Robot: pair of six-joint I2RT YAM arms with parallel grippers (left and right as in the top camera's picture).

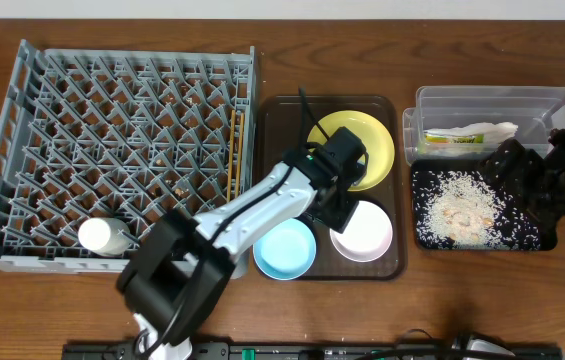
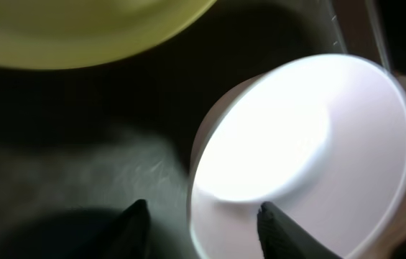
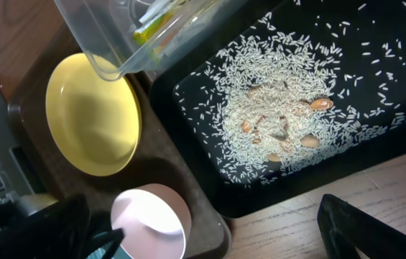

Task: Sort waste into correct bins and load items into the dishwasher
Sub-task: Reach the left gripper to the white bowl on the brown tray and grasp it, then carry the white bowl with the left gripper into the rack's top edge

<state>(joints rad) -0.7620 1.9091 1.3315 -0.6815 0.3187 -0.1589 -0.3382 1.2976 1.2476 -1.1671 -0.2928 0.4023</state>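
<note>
My left gripper (image 1: pixel 339 207) (image 2: pixel 203 226) is open and straddles the near rim of the white bowl (image 1: pixel 363 231) (image 2: pixel 310 137), one finger inside and one outside. The white bowl, the light blue bowl (image 1: pixel 285 249) and the yellow plate (image 1: pixel 354 146) (image 3: pixel 95 115) sit on the brown serving tray (image 1: pixel 277 110). My right gripper (image 1: pixel 528 188) (image 3: pixel 213 230) is open and empty above the black tray (image 1: pixel 527 235) (image 3: pixel 375 93), which holds rice crumbs (image 1: pixel 462 210) (image 3: pixel 274 122). The clear tub (image 1: pixel 522 100) (image 3: pixel 102 36) holds the white napkin (image 1: pixel 487 130) and the green-and-orange wrapper (image 1: pixel 449 140) (image 3: pixel 152 29). Two chopsticks (image 1: pixel 234 150) lie in the grey dish rack (image 1: pixel 22 120).
A white cup-like object (image 1: pixel 103 237) lies near the rack's front edge. The white bowl also shows in the right wrist view (image 3: pixel 152 216), with the left gripper's finger at its rim. Bare wooden table lies in front of the black tray (image 3: pixel 296 230).
</note>
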